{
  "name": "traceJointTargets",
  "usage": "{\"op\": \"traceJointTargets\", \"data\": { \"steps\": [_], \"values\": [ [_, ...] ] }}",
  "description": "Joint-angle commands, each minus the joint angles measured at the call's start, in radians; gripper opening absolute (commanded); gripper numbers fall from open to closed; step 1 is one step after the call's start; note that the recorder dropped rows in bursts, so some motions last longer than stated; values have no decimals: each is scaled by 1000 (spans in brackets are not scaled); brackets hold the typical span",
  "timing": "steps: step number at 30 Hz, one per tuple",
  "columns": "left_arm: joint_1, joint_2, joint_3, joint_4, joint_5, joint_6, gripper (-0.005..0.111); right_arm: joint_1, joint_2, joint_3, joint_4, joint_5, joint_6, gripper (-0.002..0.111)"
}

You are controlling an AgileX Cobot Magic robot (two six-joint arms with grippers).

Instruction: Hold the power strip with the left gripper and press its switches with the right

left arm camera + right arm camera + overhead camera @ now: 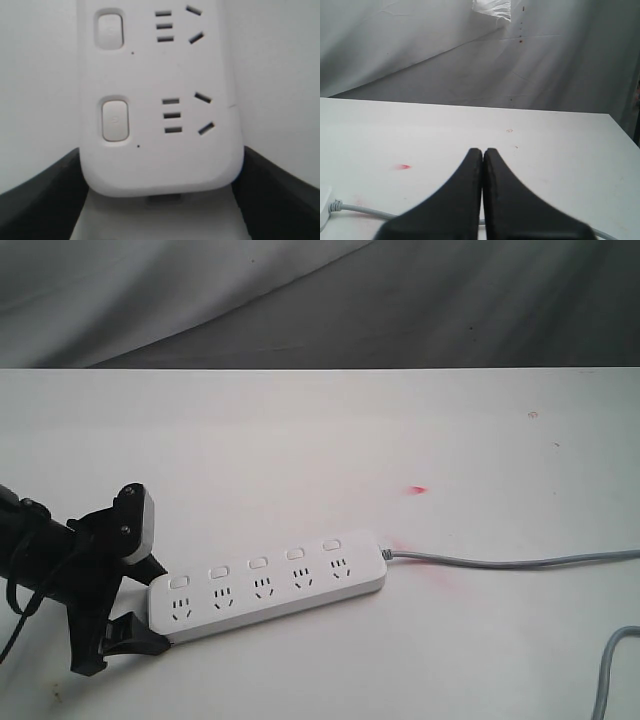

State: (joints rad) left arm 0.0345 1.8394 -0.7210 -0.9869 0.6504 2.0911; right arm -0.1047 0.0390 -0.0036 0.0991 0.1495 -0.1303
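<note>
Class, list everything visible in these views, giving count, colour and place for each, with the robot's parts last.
power strip: one, white, table's front left
switches: five, white, in a row along the strip
cord: one, grey, from the strip's right end toward the right
red smudge: one, on the table beyond the cord end
table: one, white, under everything
backdrop cloth: one, grey, behind the table
left gripper: one, black, closed on the strip's left end
right gripper: one, black, shut, empty

White 5-socket pwr strip (268, 592), flat, diagonal
</note>
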Motion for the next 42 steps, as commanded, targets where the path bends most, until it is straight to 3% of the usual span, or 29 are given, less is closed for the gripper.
{"op": "traceJointTargets", "data": {
  "steps": [1, 10, 13, 17, 19, 23, 28, 34, 36, 39, 42],
  "values": [
    [-3, -1, -5, -6, 4, 1, 53, -6, -5, 4, -10, -11, 4, 0],
    [-3, 0, -5, -16, -8, 1, 53, -6, -5, 4, -10, -11, 4, 0],
    [-3, 0, -5, -30, -87, 1, 54, -6, -5, 4, -10, -11, 4, 0],
    [-3, 0, -5, -278, -266, -8, 66, -6, -5, 4, -10, -11, 4, 0],
    [-3, 0, -5, -365, -263, -8, 72, -6, -5, 4, -10, -11, 4, 0],
    [-3, 0, -5, -341, -247, 3, 75, -6, -5, 4, -10, -11, 4, 0],
    [-3, 0, -5, 61, -7, 3, 75, -6, -5, 4, -10, -11, 4, 0],
    [-3, 0, -5, 18, -77, 3, 75, -6, -5, 4, -10, -11, 4, 0],
    [-3, -5, -5, -62, -91, 3, 77, -6, -5, 4, -10, -11, 4, 0],
    [-3, -59, -5, -122, -105, 3, 94, -6, -5, 4, -10, -11, 4, 0],
    [-3, -166, -5, -133, -112, -37, 104, -6, -5, 4, -10, -11, 4, 0]
  ]
}}
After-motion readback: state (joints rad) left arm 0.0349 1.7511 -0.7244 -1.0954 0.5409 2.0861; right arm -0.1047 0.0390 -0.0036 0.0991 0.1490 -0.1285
